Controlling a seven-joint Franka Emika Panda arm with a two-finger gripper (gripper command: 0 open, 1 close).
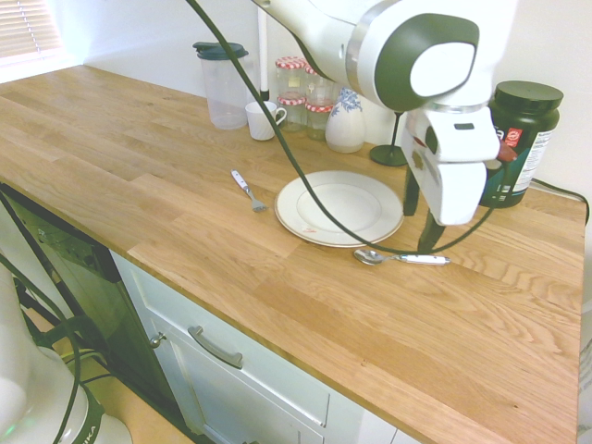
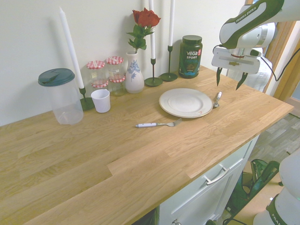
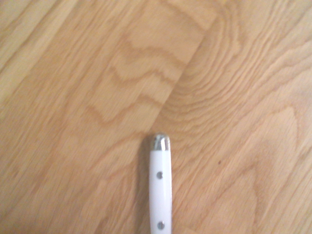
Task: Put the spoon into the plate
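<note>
The spoon (image 1: 398,258) lies flat on the wooden counter, its shiny bowl beside the plate's rim and its white handle pointing away. The second exterior view shows the spoon (image 2: 217,99) just right of the round white plate (image 2: 186,102). The plate (image 1: 339,206) holds nothing. My gripper (image 2: 229,78) hangs open a short way above the spoon's handle end, fingers pointing down and apart, nothing between them. In the first exterior view the gripper (image 1: 421,215) stands over the handle. The wrist view shows only the white riveted spoon handle (image 3: 160,187) on wood grain.
A small fork (image 1: 248,191) with a pale handle lies left of the plate. Along the back wall stand a lidded plastic jug (image 2: 61,96), a white cup (image 2: 101,100), glass jars (image 2: 106,71), a vase with a rose (image 2: 135,70), candlesticks and a dark supplement tub (image 2: 191,56).
</note>
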